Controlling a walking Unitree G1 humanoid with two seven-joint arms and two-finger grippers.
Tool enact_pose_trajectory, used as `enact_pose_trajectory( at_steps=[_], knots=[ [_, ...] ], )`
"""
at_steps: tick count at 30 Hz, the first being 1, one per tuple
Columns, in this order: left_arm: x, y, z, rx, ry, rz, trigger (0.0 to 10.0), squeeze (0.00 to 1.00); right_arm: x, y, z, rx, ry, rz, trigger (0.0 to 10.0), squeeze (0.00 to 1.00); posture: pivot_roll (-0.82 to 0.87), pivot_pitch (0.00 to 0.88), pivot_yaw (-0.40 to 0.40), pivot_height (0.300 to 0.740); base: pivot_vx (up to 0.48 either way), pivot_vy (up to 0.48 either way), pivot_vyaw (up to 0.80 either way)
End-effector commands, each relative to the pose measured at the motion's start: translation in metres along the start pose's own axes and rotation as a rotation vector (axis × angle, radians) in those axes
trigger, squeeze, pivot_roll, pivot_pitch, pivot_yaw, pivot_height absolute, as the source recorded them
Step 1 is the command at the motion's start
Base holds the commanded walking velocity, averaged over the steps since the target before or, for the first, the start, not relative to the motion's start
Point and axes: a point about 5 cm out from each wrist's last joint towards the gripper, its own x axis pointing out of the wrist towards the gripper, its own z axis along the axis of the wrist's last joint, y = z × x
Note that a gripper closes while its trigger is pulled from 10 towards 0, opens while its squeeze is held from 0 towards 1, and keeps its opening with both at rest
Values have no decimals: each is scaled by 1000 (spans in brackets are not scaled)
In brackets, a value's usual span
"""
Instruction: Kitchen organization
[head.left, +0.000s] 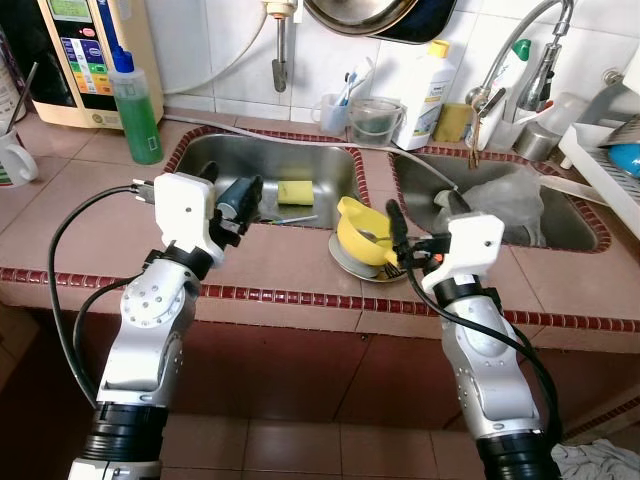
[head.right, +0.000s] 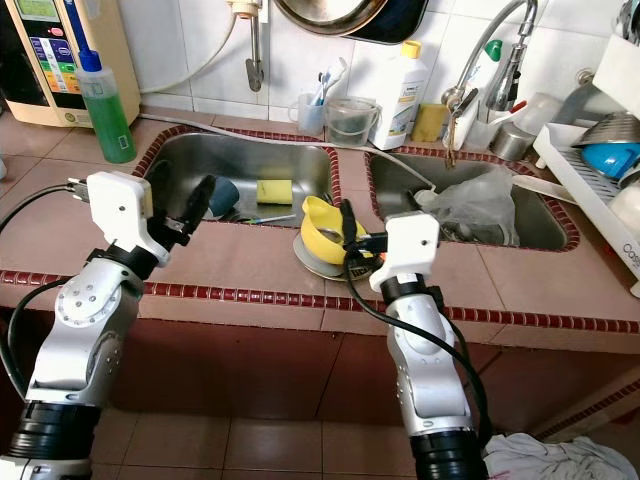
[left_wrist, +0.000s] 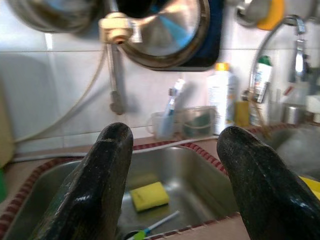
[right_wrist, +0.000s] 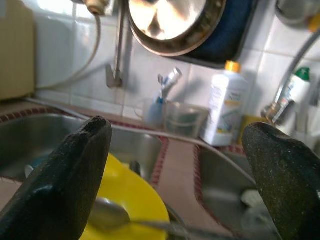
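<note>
Yellow bowl (head.left: 362, 232) sits tilted on a metal plate (head.left: 352, 262) on the tiled counter (head.left: 90, 215), in front of the divider strip between the two sink basins. A spoon (right_wrist: 107, 214) lies in the bowl, handle toward the right gripper.

Right gripper (head.left: 397, 243): fingers spread wide, holding nothing, hovering just at the bowl's 3 o'clock edge. Right wrist view has the bowl low between the two fingers, so the bowl lies ahead of and below the claw, slightly toward its left finger.

Left gripper (head.left: 238, 200): fingers apart, empty, poised over the near rim of the left basin (head.left: 300, 165). Yellow sponge (head.left: 295, 191) and a toothbrush-like stick (left_wrist: 155, 225) lie in that basin, ahead of the left claw at about 1 o'clock.

Judged step: right claw closing in on the bowl or its spoon. To do it well:
- lower the claw and shift toward 9 o'clock until one finger is inside the rim, the other outside;
- pinch the wall, not the spoon;
- lift straight, since the bowl is tilted on the plate and may drag it or slide;
- keep the spoon from tipping out.

Background at 12 o'clock: white bottle (head.left: 428, 92), plastic cup with brushes (head.left: 332, 110), faucet (head.left: 520, 40). Green soap bottle (head.left: 135, 110) at 10 o'clock.
</note>
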Motion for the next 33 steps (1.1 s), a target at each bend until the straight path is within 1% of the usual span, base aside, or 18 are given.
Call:
enact_pose_trajectory(
  at_steps=[1, 2, 4, 6, 7, 10, 11, 12, 13, 14, 19, 25, 33],
  knots=[
    [0, -7, 3, 21, -20, -44, 10000, 0, -3, -9, -3, -15, 11, -36, 10000, 0, 80, 0, -56, 740, 0, 0, 0],
    [-1, -9, 3, 24, -21, -54, 10000, 0, -4, -9, -4, -16, 13, -39, 10000, 0, 80, 0, -56, 740, 0, 0, 0],
    [-5, -16, 1, 49, -24, -116, 10000, 0, -5, -10, -3, -5, 6, -41, 10000, 0, 78, 0, -54, 740, 0, 0, 0],
    [-5, -16, 1, 49, -24, -119, 10000, 0, -5, -10, -3, -4, 6, -40, 10000, 0, 78, 0, -54, 740, 0, 0, 0],
    [-9, -23, -4, 76, -13, -166, 10000, 0, -6, -10, -3, -2, 5, -41, 10000, 0, 76, 0, -53, 740, 0, 0, 0],
    [-13, -31, -7, 92, -5, -226, 10000, 0, -6, -10, -4, -1, 5, -40, 10000, 0, 75, 0, -53, 740, 0, 0, 0],
    [-15, -33, -8, 109, 1, -244, 10000, 0, -6, -10, -4, -1, 6, -40, 10000, 0, 75, 0, -53, 740, 0, 0, 0],
    [-20, -40, -13, 152, 4, -293, 10000, 0, -8, -11, -9, 2, 21, -44, 10000, 0, 77, 0, -54, 740, 0, 0, 0],
    [-20, -40, -13, 152, 4, -293, 10000, 0, -8, -11, -9, 2, 21, -44, 10000, 0, 77, 0, -54, 740, 0, 0, 0],
    [-22, -43, -15, 175, 4, -305, 10000, 0, -10, -11, -11, 4, 31, -47, 10000, 0, 78, 0, -56, 740, 0, 0, 0],
    [-24, -45, -14, 148, 0, -311, 10000, 0, -12, -10, -13, 9, 40, -46, 10000, 0, 79, 0, -56, 740, 0, 0, 0],
    [-24, -45, -14, 154, -5, -305, 10000, 0, -13, -8, -14, 13, 39, -40, 10000, 0, 82, 0, -58, 740, 0, 0, 0],
    [-23, -43, -15, 148, -3, -298, 10000, 0, -15, -4, -14, 17, 38, -27, 10000, 0, 80, 0, -57, 740, 0, -475, 0]
  ],
)
